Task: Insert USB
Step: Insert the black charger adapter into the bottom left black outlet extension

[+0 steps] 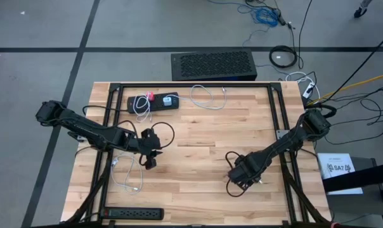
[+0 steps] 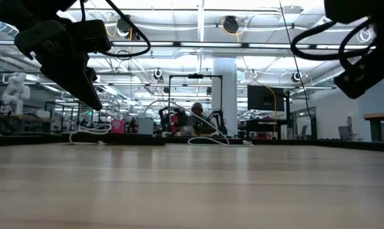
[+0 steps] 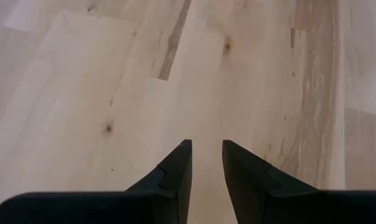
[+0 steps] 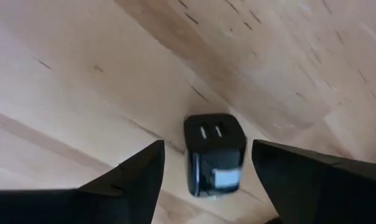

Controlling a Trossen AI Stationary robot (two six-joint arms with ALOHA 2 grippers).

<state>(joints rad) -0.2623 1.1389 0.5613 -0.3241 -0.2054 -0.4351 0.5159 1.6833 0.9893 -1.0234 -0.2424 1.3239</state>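
A small black charger block (image 4: pixel 214 152) lies on the wooden table, two metal prongs on one face and a pale port on the side turned toward the wrist camera. My right gripper (image 4: pixel 206 144) hangs open above it, pointing down, one finger on either side and neither touching; in the high view the right gripper (image 1: pixel 242 174) covers the block. My left gripper (image 3: pixel 206 146) hovers over bare wood at the table's left middle (image 1: pixel 150 157), its fingers slightly apart with nothing between them. A loose white cable (image 1: pixel 125 172) lies on the table just near-left of it.
A black power strip (image 1: pixel 155 101) with white cables plugged in and around it lies at the far left. A second black power strip (image 1: pixel 134 214) sits at the near left edge. A black perforated box (image 1: pixel 214 65) stands beyond the far edge. Bare wood spans the middle.
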